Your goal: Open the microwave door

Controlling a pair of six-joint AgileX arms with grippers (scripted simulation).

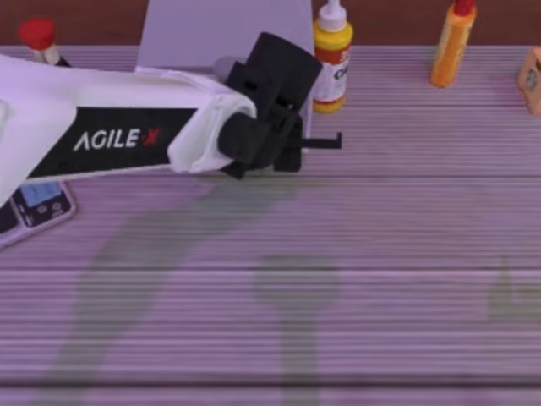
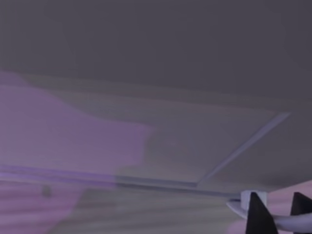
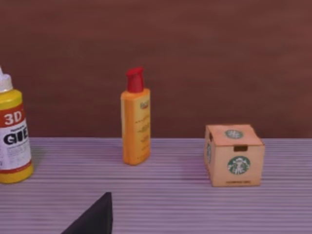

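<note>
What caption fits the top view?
Left arm's tool reaches the microwave front, beside a yellow glue bottle.

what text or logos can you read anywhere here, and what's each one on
"AGILE X": left arm
"3D", cut-off letters below: yellow glue bottle
Round green logo, wording too small: cardboard box
Label print unreadable: orange bottle
Display unreadable: digital scale

Overhead; left wrist perhaps near door [image 2: 161,146]

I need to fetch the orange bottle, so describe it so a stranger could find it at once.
Along the table's far edge, right of the microwave, stand two bottles. The orange bottle is the right-hand one, beside a small cardboard box. Its slim orange body and red cap set it apart from the stout yellow bottle with a white nozzle.
</note>
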